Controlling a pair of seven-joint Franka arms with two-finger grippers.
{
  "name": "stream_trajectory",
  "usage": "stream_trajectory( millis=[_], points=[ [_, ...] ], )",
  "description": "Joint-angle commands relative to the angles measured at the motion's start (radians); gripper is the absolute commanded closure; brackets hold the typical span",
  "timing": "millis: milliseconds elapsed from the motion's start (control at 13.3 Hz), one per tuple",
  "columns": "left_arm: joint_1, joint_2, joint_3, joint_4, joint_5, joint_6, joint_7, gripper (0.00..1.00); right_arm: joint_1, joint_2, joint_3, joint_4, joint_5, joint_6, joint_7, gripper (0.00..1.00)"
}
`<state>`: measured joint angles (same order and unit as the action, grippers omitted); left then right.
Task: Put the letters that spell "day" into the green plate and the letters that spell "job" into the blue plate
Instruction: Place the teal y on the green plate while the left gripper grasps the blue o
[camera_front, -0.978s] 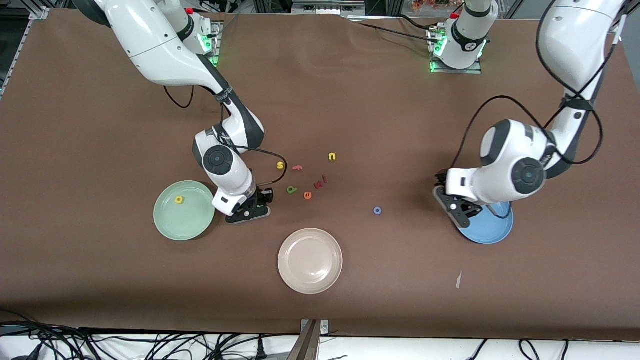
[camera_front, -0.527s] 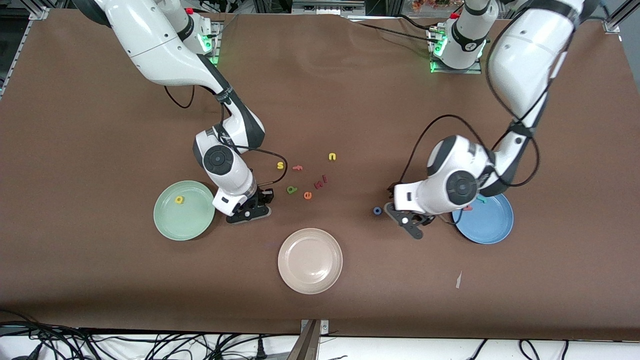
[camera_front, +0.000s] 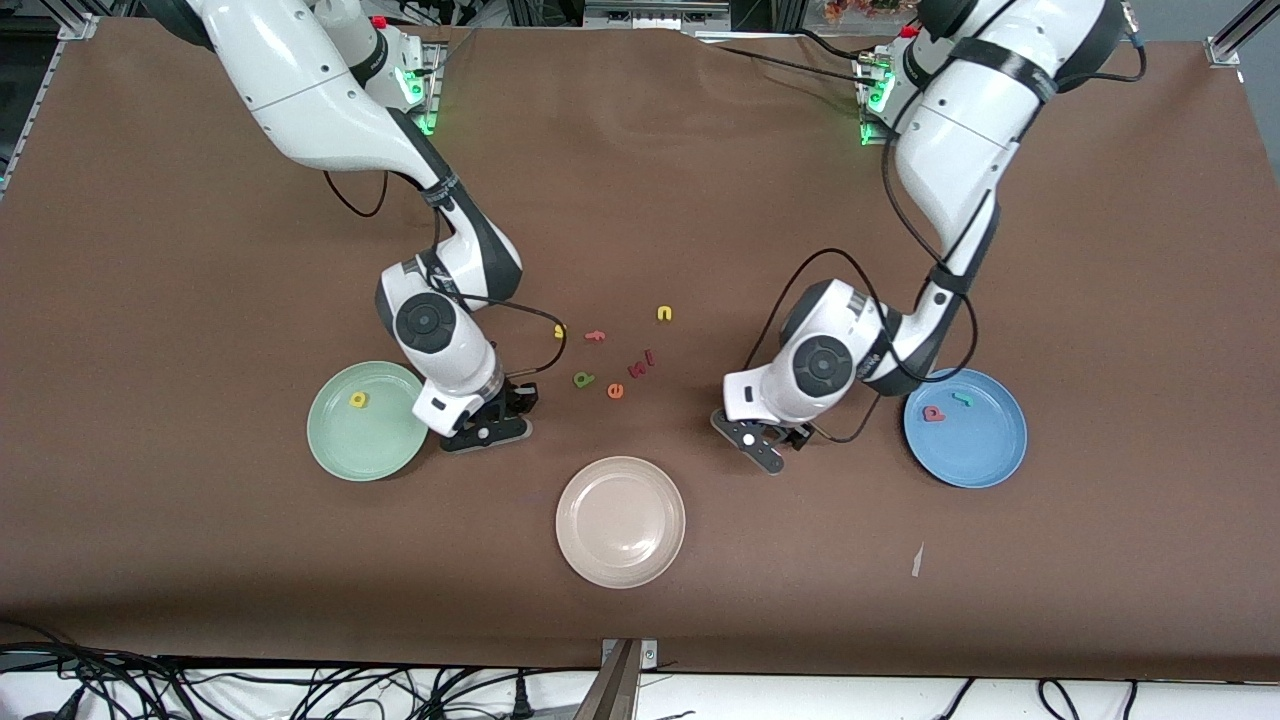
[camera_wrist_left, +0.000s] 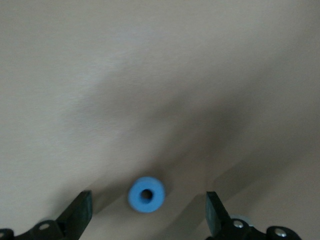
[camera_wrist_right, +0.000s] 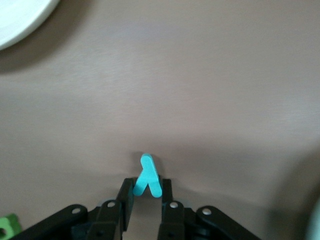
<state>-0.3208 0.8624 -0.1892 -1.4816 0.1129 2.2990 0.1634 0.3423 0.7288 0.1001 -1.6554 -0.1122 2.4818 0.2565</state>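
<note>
My right gripper (camera_wrist_right: 147, 188) (camera_front: 488, 422) is down at the table beside the green plate (camera_front: 385, 445), shut on the teal y (camera_wrist_right: 148, 176). The yellow a (camera_front: 358, 400) lies in that plate. The dark green d (camera_front: 584, 380) lies on the table among the loose letters. My left gripper (camera_wrist_left: 147, 204) (camera_front: 762, 442) hangs open over the blue o (camera_wrist_left: 146, 194), which sits between its fingers untouched and is hidden in the front view. The pinkish-red b (camera_front: 932, 413) and teal j (camera_front: 962, 400) lie in the blue plate (camera_front: 980, 455).
A beige plate (camera_front: 620, 545) stands nearer the front camera, between the two grippers. Loose letters lie mid-table: orange e (camera_front: 615, 391), dark red letters (camera_front: 640, 365), pink f (camera_front: 596, 336), yellow s (camera_front: 560, 331), yellow u (camera_front: 665, 314).
The left arm swung from over the blue plate to over the blue o, its gripper staying open. The right gripper closed on the teal y and shifted slightly toward the green plate.
</note>
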Motion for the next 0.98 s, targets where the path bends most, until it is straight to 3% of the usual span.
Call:
stream_trajectory(
  millis=[0,75,150,226,301,376,451,527,752,903],
  points=[
    [-0.030,0.009,0.027,0.035,0.027,-0.006,-0.033,0.04,-0.089,-0.145,0.007,-0.067,-0.001,-0.121,-0.145,0.80],
    [-0.029,0.007,0.028,0.035,0.028,-0.006,-0.030,0.22,-0.130,-0.188,0.009,-0.104,0.000,-0.144,-0.217,0.80],
    [-0.029,0.007,0.028,0.035,0.040,-0.006,-0.031,0.51,-0.166,-0.227,0.009,-0.134,0.000,-0.161,-0.274,0.80],
    [-0.030,0.007,0.027,0.035,0.057,-0.006,-0.038,0.72,-0.189,-0.261,0.009,-0.162,0.000,-0.176,-0.319,0.80],
    [-0.029,0.007,0.028,0.034,0.063,-0.006,-0.036,0.83,-0.218,-0.285,0.009,-0.190,0.003,-0.182,-0.368,0.78],
    [-0.030,0.007,0.028,0.034,0.064,-0.006,-0.036,0.85,-0.245,-0.298,0.009,-0.213,0.005,-0.182,-0.419,0.72],
    [-0.030,0.007,0.028,0.034,0.064,-0.006,-0.036,0.88,-0.259,-0.299,0.009,-0.228,0.006,-0.173,-0.425,0.45],
    [-0.029,0.006,0.028,0.032,0.064,-0.006,-0.036,0.99,-0.261,-0.299,0.009,-0.234,0.008,-0.172,-0.418,0.32],
    [-0.015,-0.019,0.027,0.027,0.064,-0.024,-0.036,1.00,-0.260,-0.295,0.042,-0.234,0.003,-0.173,-0.317,0.29],
    [0.000,-0.066,0.027,0.035,0.064,-0.113,-0.030,1.00,-0.256,-0.281,0.087,-0.225,0.003,-0.172,-0.210,0.29]
  ],
)
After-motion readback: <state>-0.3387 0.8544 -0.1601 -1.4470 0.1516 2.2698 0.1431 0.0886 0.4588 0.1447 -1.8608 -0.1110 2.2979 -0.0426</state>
